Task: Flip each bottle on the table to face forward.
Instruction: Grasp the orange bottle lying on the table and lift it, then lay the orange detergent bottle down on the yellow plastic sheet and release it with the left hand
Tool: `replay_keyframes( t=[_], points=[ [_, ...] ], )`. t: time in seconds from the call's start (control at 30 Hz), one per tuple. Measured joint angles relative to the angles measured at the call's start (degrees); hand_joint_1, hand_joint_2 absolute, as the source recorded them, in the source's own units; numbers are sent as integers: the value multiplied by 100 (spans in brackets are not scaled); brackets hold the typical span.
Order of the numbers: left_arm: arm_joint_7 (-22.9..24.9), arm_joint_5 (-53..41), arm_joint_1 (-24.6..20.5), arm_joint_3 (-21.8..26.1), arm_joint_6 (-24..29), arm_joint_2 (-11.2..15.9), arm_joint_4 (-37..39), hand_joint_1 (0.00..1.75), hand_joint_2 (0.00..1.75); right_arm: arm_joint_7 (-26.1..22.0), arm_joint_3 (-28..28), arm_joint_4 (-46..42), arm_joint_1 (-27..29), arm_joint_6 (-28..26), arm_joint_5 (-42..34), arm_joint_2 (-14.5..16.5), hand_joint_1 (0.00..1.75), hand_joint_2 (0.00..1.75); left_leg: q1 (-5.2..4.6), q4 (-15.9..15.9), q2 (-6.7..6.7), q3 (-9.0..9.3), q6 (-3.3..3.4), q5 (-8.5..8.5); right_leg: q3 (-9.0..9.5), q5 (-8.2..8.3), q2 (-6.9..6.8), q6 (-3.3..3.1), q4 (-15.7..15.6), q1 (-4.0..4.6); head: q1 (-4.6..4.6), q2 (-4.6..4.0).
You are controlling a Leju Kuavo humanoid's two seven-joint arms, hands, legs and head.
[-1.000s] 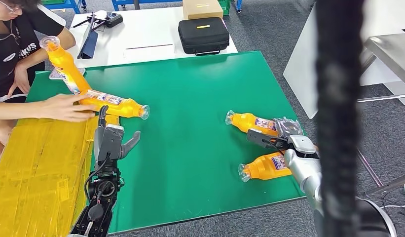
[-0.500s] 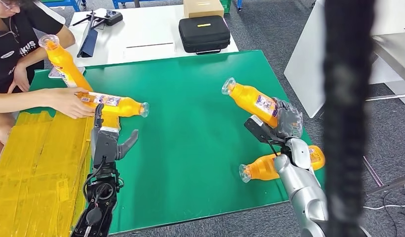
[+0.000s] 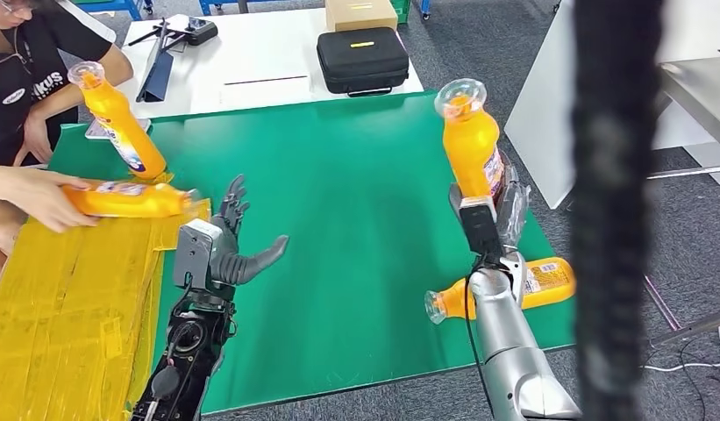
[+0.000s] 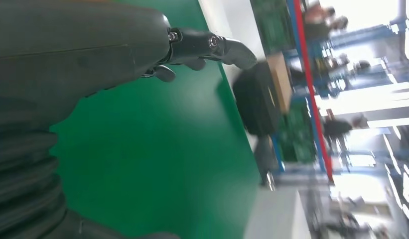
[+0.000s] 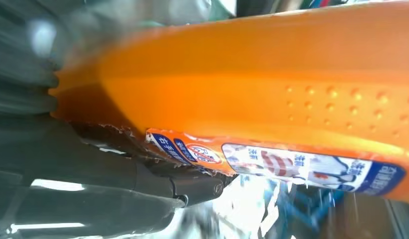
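Observation:
My right hand (image 3: 496, 210) grips an orange bottle (image 3: 471, 140) by its lower body and holds it upright above the right side of the green table (image 3: 338, 193), clear cap up; the same bottle (image 5: 272, 109) looms close in the right wrist view. A second orange bottle (image 3: 505, 291) lies on its side near the table's right front edge. My left hand (image 3: 229, 246) hovers open over the table's left part, its fingers (image 4: 212, 47) spread and holding nothing. At the far left a person's hand (image 3: 32, 193) holds a lying bottle (image 3: 128, 200), and another bottle (image 3: 115, 118) stands tilted behind it.
Yellow taped cardboard (image 3: 67, 307) covers the left front. Behind the green table a white table (image 3: 251, 53) carries a black case (image 3: 362, 61), a cardboard box (image 3: 360, 13) and a controller (image 3: 194, 33). A blurred dark vertical bar (image 3: 615, 210) blocks the right side of the head view.
My right hand has lifted its bottle off the table and turned it upright. My left hand moved right and spread open. The person pulled the lying bottle leftward.

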Motion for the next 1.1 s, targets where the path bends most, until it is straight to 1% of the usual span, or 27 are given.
replay_keyframes(
  t=[0.07,0.13,0.17,0.23,0.33,0.43,0.5,0.7,0.83,0.9,1.1],
  points=[
    [63,219,-50,-146,-374,40,-105,0,175,-107,253,-78,9,635,-522,19,175,175,-1,0,2,0,0,0,-1,1,0,0,0,0,1,0],
    [148,415,-133,-296,-710,73,-197,0,175,-220,544,-124,5,1244,-886,59,175,175,-1,0,0,0,1,1,-1,1,0,0,0,0,1,0],
    [197,489,-178,-367,-832,85,-238,0,175,-262,693,-140,-3,1482,-985,89,175,175,0,0,-1,0,1,1,-1,1,-1,0,0,0,-1,0],
    [291,606,-263,-493,-999,98,-305,0,175,-314,984,-162,-30,1788,-1070,162,175,175,1,0,-1,0,1,1,-1,1,-1,0,0,1,-2,0],
    [359,715,-371,-644,-1131,102,-361,0,175,-330,1335,-174,-78,1938,-1098,238,175,175,3,0,-1,0,0,2,-2,1,-1,-1,0,4,-1,0],
    [367,768,-452,-756,-1189,104,-370,0,175,-314,1570,-207,-90,2001,-1047,266,175,175,3,0,-1,0,0,2,-1,0,-1,-1,0,4,1,0],
    [363,798,-496,-820,-1214,104,-370,0,175,-275,1700,-220,-90,2176,-1035,276,175,175,2,0,-1,0,0,2,-1,0,-1,-1,1,3,1,0],
    [307,883,-584,-931,-1241,105,-370,0,175,-284,2167,-258,-58,3183,-949,284,175,175,1,1,-2,-1,0,1,-2,0,-1,-1,0,2,1,0],
    [269,905,-595,-960,-1199,111,-365,0,175,-312,2475,-322,19,3690,-833,275,175,175,1,1,-2,-1,0,1,-4,0,-1,-1,0,2,0,0],
    [250,911,-595,-970,-1196,116,-363,0,175,-313,2573,-348,43,3805,-811,268,175,175,2,0,-1,-1,0,1,-4,0,-1,-1,0,2,0,0],
    [222,913,-595,-995,-1196,127,-359,0,175,-313,2682,-370,55,3827,-807,254,175,175,1,0,-1,-1,0,1,-4,0,0,-1,0,2,1,0]
  ],
)
